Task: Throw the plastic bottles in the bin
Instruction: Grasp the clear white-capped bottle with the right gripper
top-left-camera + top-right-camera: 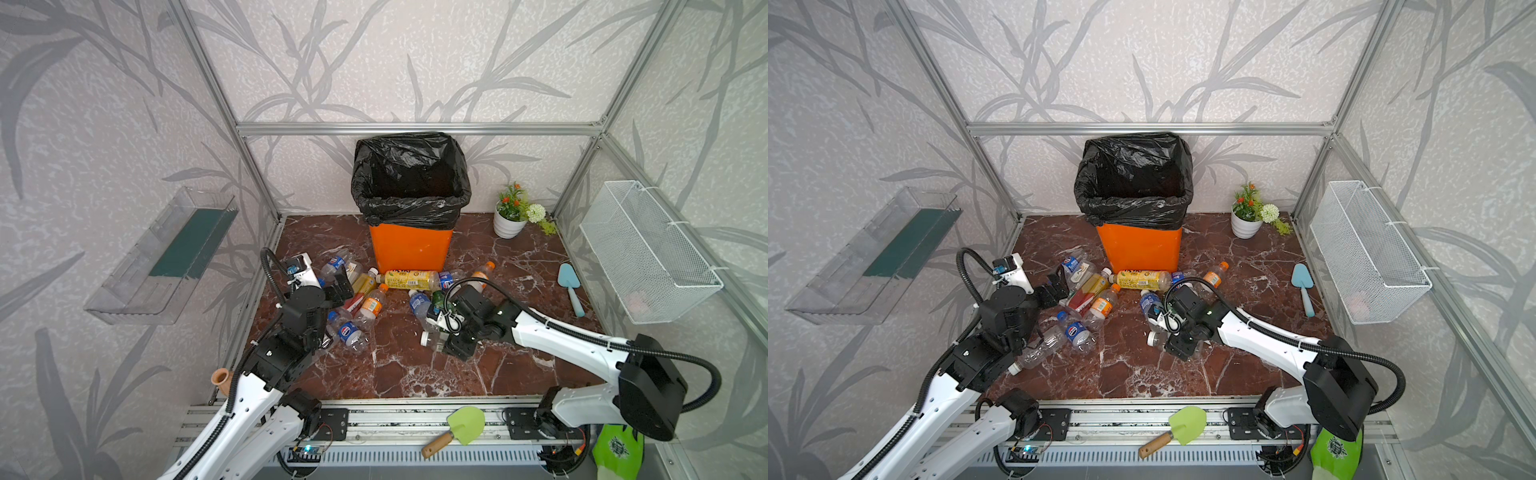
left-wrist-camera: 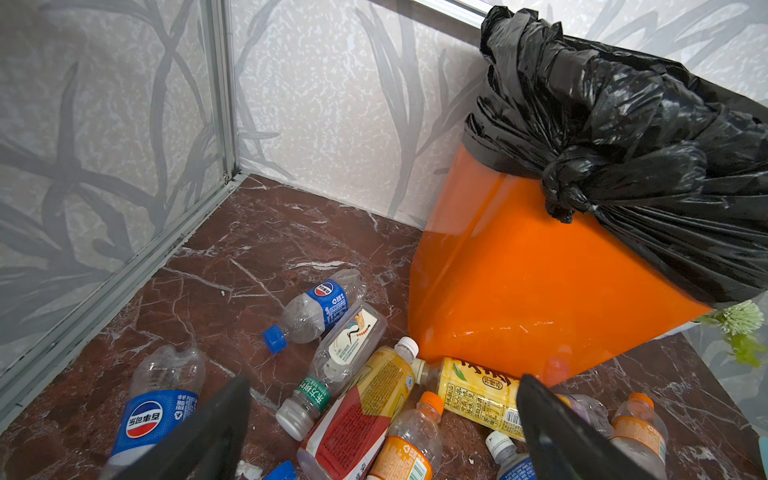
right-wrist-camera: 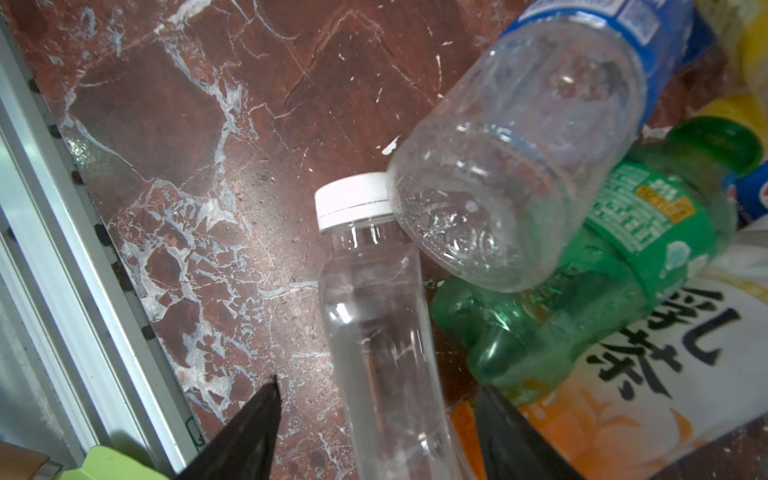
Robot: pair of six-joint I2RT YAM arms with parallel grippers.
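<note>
**A:** The right claw (image 3: 378,384): what has it got?

**B:** Nothing gripped yet. Its jaws stand apart, with the clear white-capped bottle (image 3: 374,291) lying lengthwise between them and bare floor (image 3: 208,124) showing on its left. Just past its tips a blue-labelled bottle (image 3: 519,166) rests on a green bottle (image 3: 602,291), and its base seems to touch the white cap.

**A:** And the left claw (image 2: 384,379)?

**B:** Spread wide and empty, hanging over a heap. A red-and-yellow bottle (image 2: 361,415) lies under its gap, a yellow tea bottle (image 2: 478,390) runs beneath one jaw, and a Pepsi bottle (image 2: 158,411) lies by the other.

**A:** Where is the bin (image 1: 409,249) from there?

**B:** Ahead of both claws, upright near the back wall (image 1: 415,83), with its rim well above them. The nearest bottles lie at its foot.

**A:** So how far along?

**B:** Barely begun, I'd judge. In both top views the bottles (image 1: 1100,305) are strewn on the floor. None shows inside the black liner (image 1: 409,174), though its depths are too dark to be sure. Every bottle in sight still has to be lifted and dropped in, and the white-capped one looks likeliest to go first.
</note>
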